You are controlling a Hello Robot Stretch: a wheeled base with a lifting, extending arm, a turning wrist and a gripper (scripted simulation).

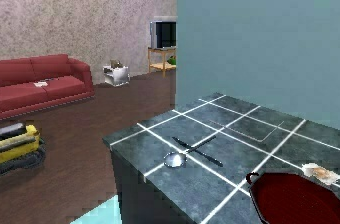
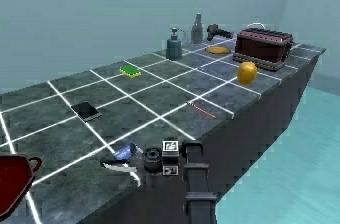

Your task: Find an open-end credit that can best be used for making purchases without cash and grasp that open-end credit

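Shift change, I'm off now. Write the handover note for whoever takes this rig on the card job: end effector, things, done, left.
End effector: at the near edge of the dark tiled counter. A small pale bluish thing lies at it, so I cannot tell whether it holds anything.
Things: no card is certain. The likelier candidate is the small bluish thing at the end effector. A green and yellow sponge and a dark phone lie on the counter, farther out.
Done: the robot stands at the counter.
Left: settle whether the bluish thing is the card, then grasp it.
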